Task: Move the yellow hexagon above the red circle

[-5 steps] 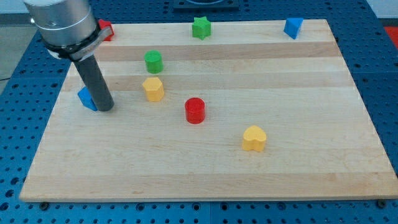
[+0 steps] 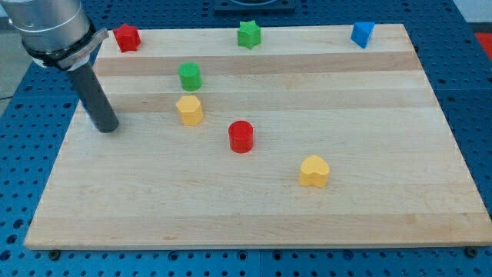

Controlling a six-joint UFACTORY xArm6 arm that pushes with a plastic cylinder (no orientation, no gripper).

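wooden board (image 2: 254, 208) carries 7 visible coloured blocks, well apart.

A robotics lab: wooden board (image 2: 254, 208) on blue perforated bench (image 2: 477, 115).

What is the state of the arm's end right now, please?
No gripper: my tip holds nothing, touches the blue block it hides, and stands left of the yellow hexagon.

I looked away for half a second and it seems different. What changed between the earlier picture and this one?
My tip slid toward the view's left and slightly up, and now sits left of the yellow hexagon. The blue block seen beside the rod earlier no longer shows; the red block at the top left is now uncovered. The red circle and the other visible blocks stayed put.
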